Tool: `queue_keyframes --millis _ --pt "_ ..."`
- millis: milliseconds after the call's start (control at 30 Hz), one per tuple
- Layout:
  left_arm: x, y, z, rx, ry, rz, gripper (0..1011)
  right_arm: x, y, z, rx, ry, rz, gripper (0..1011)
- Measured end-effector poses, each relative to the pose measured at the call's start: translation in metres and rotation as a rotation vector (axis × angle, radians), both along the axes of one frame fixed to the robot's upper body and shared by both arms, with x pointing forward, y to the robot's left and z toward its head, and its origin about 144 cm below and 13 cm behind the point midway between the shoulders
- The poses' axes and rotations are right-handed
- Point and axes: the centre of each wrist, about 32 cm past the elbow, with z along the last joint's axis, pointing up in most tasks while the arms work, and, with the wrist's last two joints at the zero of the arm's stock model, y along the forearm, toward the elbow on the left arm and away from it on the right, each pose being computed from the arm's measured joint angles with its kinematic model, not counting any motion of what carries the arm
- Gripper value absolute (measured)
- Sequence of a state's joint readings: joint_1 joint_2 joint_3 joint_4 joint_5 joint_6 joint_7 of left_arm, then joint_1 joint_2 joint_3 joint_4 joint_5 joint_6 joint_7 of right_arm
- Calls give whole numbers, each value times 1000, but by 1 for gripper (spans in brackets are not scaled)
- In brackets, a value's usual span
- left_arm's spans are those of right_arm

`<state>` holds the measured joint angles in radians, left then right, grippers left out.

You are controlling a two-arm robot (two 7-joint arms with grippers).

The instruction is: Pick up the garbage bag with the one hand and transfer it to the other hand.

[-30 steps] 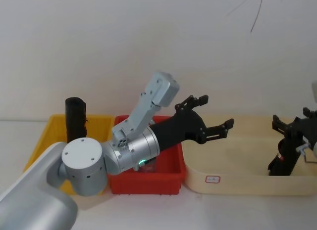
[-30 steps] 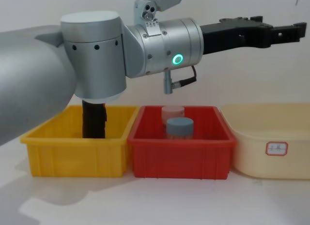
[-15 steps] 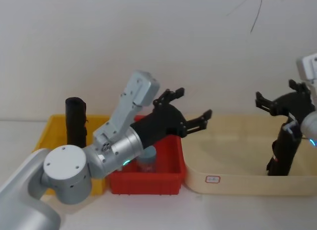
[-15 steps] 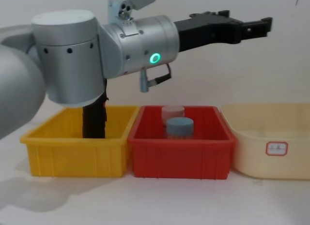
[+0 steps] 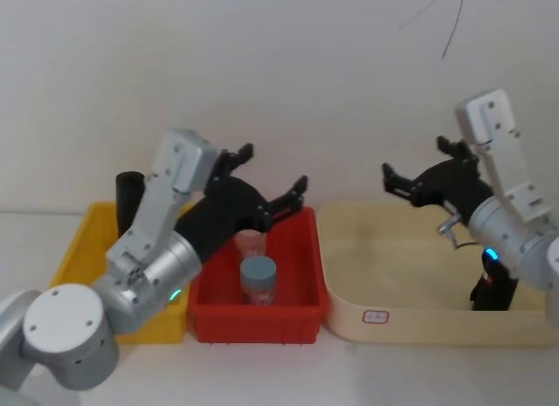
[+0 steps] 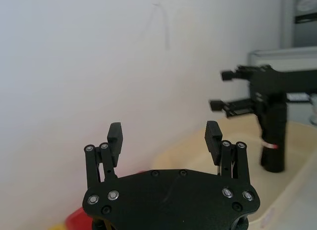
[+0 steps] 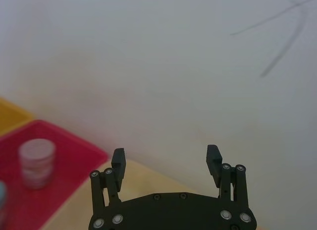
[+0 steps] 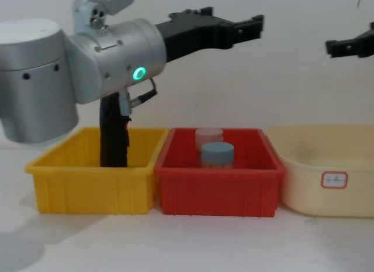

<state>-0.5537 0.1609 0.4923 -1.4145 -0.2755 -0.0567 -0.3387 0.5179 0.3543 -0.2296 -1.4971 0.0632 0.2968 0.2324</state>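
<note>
The white counter (image 8: 193, 243) carries three containers in a row: a cream tray (image 8: 315, 167) at 3 o'clock, a red bin (image 8: 216, 193) in the middle and a yellow bin (image 8: 87, 190) at 9 o'clock. The left hand (image 5: 274, 166), on the thick arm with the green ring, hovers high over the red bin, its jaws wide apart and empty. The right hand (image 5: 415, 159) hangs above the cream tray's 12 o'clock side, jaws likewise apart and empty, pointing toward 9 o'clock. The garbage bag (image 8: 114, 137) stands upright at the yellow bin's 12 o'clock side, rising well clear of the rim, at about 9 o'clock from the left hand and untouched. A second black roll (image 5: 491, 288) stands toward the tray's 4 o'clock corner. A blue-lidded jar (image 8: 217, 152), with a pale jar (image 8: 208, 134) behind it, sits in the red bin. The step in hand looks like both hands drawing away after the right let go of the roll in the tray. Done well, the left hand travels toward 9 o'clock above the rims and jars. Tall and narrow, the roll would probably topple if one finger nudged it, so keep both hands clear of it.
</note>
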Motion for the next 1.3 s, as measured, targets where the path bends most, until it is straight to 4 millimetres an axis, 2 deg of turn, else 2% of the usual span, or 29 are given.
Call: queue_keyframes --millis 333,700,1033,1300 --pt "-14 24 -12 -71 -36 170 1000 -10 38 -23 48 54 105 1001" --pt "-25 46 -29 -136 -52 332 1000 -20 66 -42 114 89 204 1001" --pt "-30 59 -39 -168 -52 408 1000 -23 89 -55 155 139 289 1002" --pt "-33 64 -43 -180 -51 441 1000 -19 99 -63 155 190 318 1001"
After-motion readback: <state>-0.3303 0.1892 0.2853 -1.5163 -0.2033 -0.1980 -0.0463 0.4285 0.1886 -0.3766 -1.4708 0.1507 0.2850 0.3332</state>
